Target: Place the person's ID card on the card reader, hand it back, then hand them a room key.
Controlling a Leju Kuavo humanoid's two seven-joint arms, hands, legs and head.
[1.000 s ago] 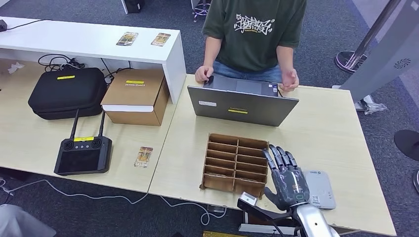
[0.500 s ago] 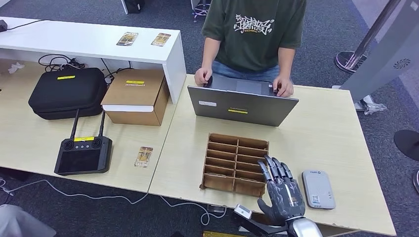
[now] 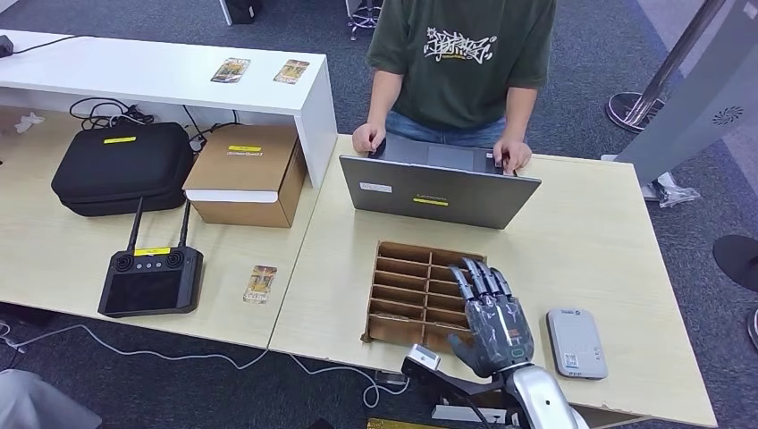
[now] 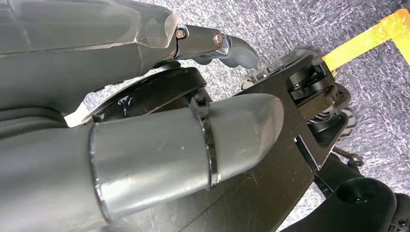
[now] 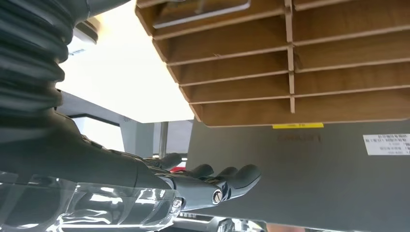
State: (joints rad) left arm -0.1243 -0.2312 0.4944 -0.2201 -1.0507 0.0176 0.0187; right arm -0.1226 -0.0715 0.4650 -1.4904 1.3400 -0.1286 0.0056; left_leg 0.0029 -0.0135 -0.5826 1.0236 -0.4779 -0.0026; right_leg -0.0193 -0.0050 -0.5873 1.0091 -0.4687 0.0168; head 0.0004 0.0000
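The right hand hovers over the near right corner of the slotted tray, palm down, its fingers straight and a little spread, pointing away from the robot toward the laptop. It holds nothing. From the right wrist camera the fingers lie flat and extended in front of the laptop's grey lid, with the tray's wooden dividers beside them; a pale card shows in one slot at the frame's edge, too cropped to say which way it points.

The reader lies flat on the table just beside the hand on its outer side, apart from it. It is a grey rounded rectangle, its long axis running from the robot toward the person, roughly in line with the fingers.

Beyond the fingertips, past the laptop, the person rests both hands on its keyboard side.

The left hand hangs low over grey carpet; its fingers are extended, and it holds nothing.
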